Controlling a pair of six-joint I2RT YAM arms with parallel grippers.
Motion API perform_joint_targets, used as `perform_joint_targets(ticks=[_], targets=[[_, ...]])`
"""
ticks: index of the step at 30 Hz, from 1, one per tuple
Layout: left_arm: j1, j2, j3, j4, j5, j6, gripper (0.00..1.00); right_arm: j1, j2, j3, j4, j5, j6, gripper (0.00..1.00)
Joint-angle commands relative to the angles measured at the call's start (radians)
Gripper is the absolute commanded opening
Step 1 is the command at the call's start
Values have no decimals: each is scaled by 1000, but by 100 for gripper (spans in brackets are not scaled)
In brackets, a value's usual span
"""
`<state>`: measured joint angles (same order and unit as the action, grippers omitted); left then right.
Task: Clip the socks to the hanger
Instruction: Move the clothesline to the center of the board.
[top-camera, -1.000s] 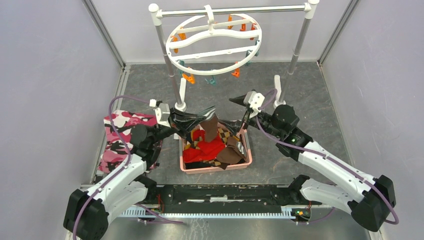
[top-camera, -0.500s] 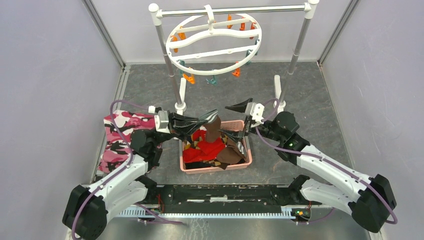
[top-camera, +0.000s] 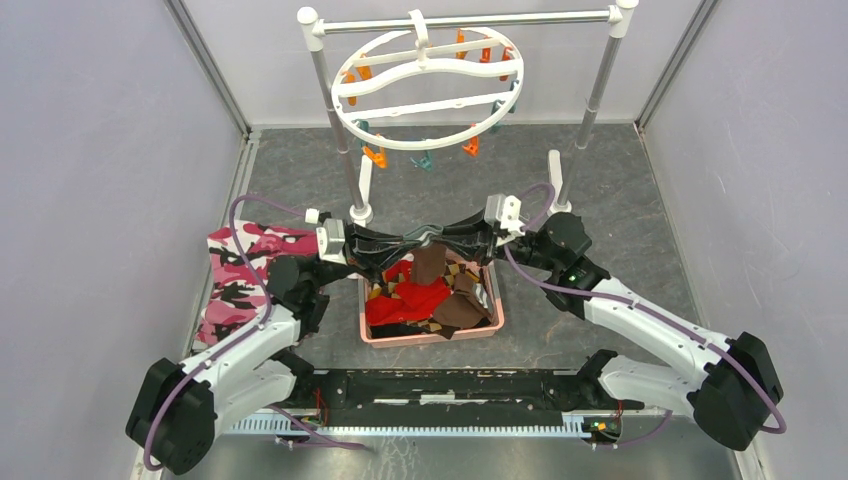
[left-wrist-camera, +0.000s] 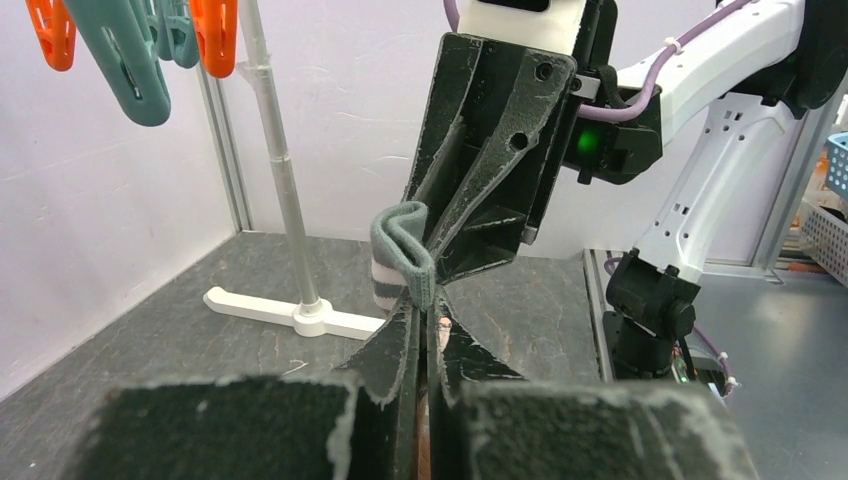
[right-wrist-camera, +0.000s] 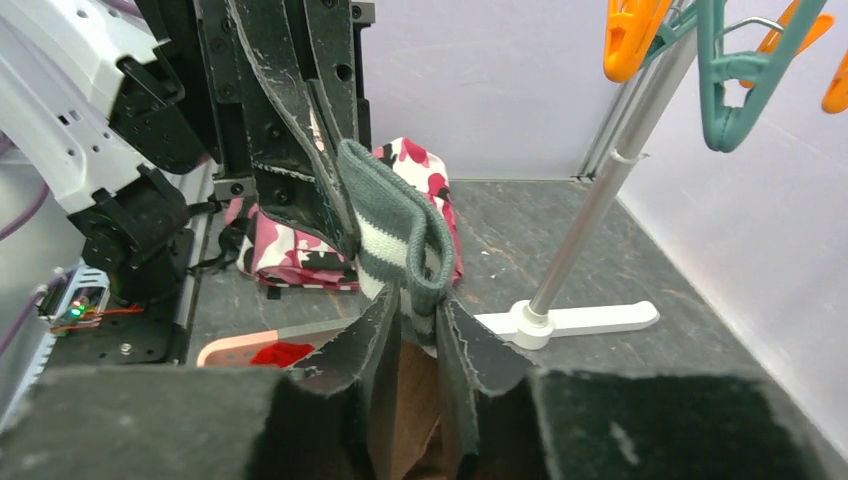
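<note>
Sock (right-wrist-camera: 392, 222): striped cuff is held over basket (top-camera: 430, 340).
Left gripper (left-wrist-camera: 425, 312): fingers are clamped shut on cuff.
Right gripper (right-wrist-camera: 420, 302): fingers are pinched onto cuff.

The left claw (top-camera: 418, 240) and the right claw (top-camera: 442, 237) are meeting tip to tip, with the sock (top-camera: 430, 264) hanging between and below them. The basket (top-camera: 430, 339) is sitting directly beneath both claws. The hanger (top-camera: 430, 145) is hanging beyond them on the rack (top-camera: 322, 80). A cloth (top-camera: 235, 265) is lying left of the left claw.

Wrist views hide most of the sock (right-wrist-camera: 395, 225) below its cuff.
</note>
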<state>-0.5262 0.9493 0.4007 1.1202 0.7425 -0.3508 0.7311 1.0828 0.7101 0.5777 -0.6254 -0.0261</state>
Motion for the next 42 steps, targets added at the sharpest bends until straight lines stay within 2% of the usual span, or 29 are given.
perform_joint_targets(ticks=[1,4,7,13,17,21,24,26,32,37,38,39,42], targets=[[-6,8,40,48,-29,9,2,2,1,51,44,-32,13,16],[-5,15,45,32,-66,3,2,1,-2,49,40,-32,10,1],[-5,11,52,-34,-136,13,5,0,-9,47,24,7,9,0],[1,-90,59,-331,-460,92,43,-43,-2,88,-116,226,4,0],[31,-156,47,-446,-686,113,70,-94,-16,90,-160,336,14,0],[143,-135,48,-464,-792,53,81,-124,-33,86,-155,368,25,0],[253,-37,63,-417,-790,0,83,-136,-27,83,-148,358,53,0],[298,51,71,-324,-791,7,83,-144,-23,76,-135,343,65,0],[315,331,159,-73,-775,138,85,-158,-15,66,-125,312,82,0],[333,525,288,-20,-779,144,82,-162,-19,66,-126,293,86,0],[337,544,312,-18,-780,142,79,-163,-20,65,-127,291,86,0],[346,577,346,-18,-777,142,73,-163,-22,65,-127,290,86,0],[371,639,428,-43,-762,142,39,-164,-24,63,-129,283,83,0]])
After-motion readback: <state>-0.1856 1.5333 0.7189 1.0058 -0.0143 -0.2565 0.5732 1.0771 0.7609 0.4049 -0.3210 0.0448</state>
